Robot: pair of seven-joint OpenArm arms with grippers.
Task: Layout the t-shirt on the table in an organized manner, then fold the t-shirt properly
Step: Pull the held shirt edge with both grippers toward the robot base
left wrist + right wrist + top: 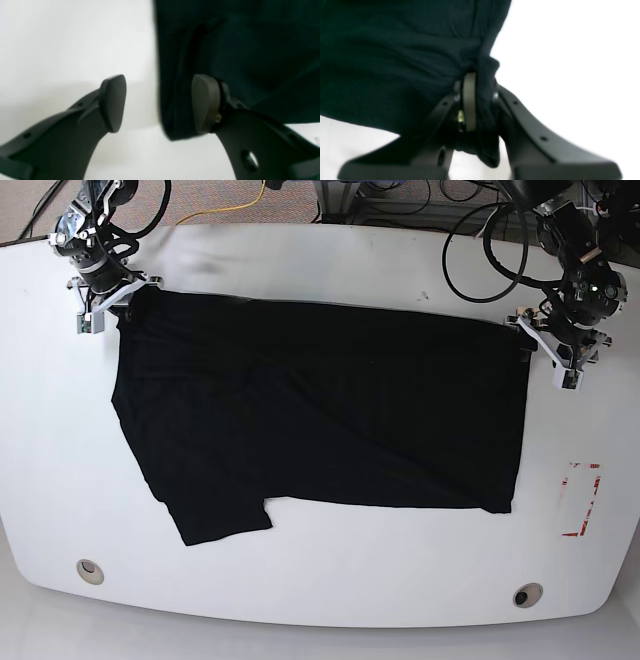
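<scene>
Right wrist view shows the right gripper (480, 102) pinching a bunched fold of the t-shirt (395, 62) between its pads — cloth is wadded between the fingers and hangs a little below them. The left gripper (160, 102) is another matter: its fingers are spread apart, one pad over bare white table (62, 50), the other lying against the shirt's edge, and nothing is caught between them.

From the base view, the t-shirt (320, 410) lies spread across the middle of the table (320, 600), the right gripper (100, 305) at its far corner by one far corner of the table, the left gripper (555, 355) at the shirt's other far corner near the opposite edge. A sleeve juts out toward the near edge, and creases run across the body.

I'd judge the layout is not finished. To do it well, the open gripper should take hold of the corner hem cleanly, only one layer if possible — then both arms draw apart evenly, keeping the cloth low so it slides flat rather than folding under.
</scene>
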